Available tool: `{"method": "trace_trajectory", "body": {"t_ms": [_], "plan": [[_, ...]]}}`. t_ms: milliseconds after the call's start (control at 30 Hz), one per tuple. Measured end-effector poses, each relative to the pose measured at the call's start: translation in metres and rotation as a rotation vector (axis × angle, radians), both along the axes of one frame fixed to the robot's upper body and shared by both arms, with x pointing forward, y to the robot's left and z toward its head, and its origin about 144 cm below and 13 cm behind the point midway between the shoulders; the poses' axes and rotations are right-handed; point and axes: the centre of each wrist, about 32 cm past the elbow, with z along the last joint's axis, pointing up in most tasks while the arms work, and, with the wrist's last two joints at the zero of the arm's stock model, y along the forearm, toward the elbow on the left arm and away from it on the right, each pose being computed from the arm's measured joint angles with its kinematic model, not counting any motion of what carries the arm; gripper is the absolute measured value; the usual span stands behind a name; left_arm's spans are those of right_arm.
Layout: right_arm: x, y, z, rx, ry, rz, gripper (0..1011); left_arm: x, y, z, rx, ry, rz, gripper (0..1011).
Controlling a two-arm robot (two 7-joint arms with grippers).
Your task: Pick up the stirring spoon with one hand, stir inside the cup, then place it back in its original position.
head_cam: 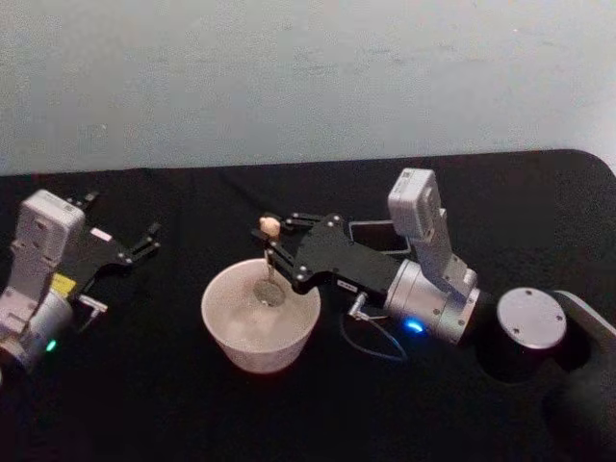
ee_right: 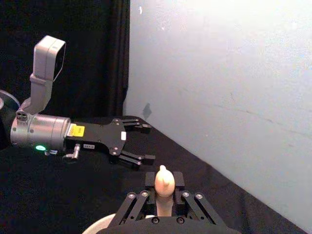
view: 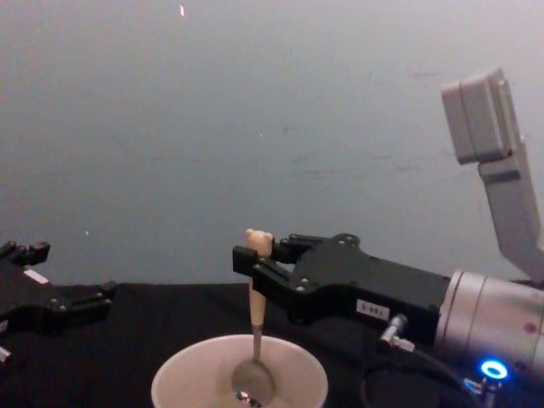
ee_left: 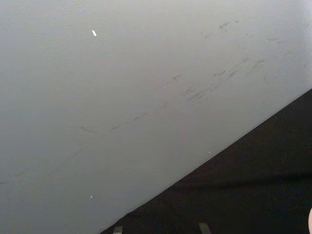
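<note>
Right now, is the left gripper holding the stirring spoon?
No, the right gripper grips the stirring spoon in the cup; the left gripper sits open.

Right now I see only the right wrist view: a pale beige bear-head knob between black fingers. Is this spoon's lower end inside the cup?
Observer: Yes. In the chest view the slim stirring spoon hangs upright from the right gripper, its metal bowl down inside the wide cream-white cup.
Operator: Is any holder near?
Observer: The head view shows a dark grey square holder behind the right gripper, partly hidden by it.
Operator: Is the left gripper near the cup?
Observer: No. In the head view it is open, left of the cup and apart from it.
</note>
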Motion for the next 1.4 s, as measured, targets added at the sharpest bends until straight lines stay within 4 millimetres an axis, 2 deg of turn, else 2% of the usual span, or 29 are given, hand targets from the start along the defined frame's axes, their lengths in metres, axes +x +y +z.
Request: {"method": "trace_trajectory", "body": {"t_ms": [233, 533, 767, 1000, 1233, 1400], "plan": [[-0.003, -0.005, 0.008, 0.028, -0.005, 0.003, 212, 0.0, 0.0, 0.0, 0.0, 0.0, 0.0, 1001], [-0.003, -0.02, 0.036, 0.101, -0.041, -0.006, 212, 0.0, 0.0, 0.0, 0.0, 0.0, 0.0, 1001], [-0.005, -0.036, 0.059, 0.138, -0.1, -0.028, 212, 0.0, 0.0, 0.0, 0.0, 0.0, 0.0, 1001], [-0.01, -0.064, 0.078, 0.148, -0.153, -0.064, 212, 0.0, 0.0, 0.0, 0.0, 0.0, 0.0, 1001], [-0.017, -0.087, 0.081, 0.13, -0.165, -0.106, 212, 0.0, 0.0, 0.0, 0.0, 0.0, 0.0, 1001], [-0.025, -0.096, 0.079, 0.12, -0.157, -0.119, 212, 0.0, 0.0, 0.0, 0.0, 0.0, 0.0, 1001]]}}
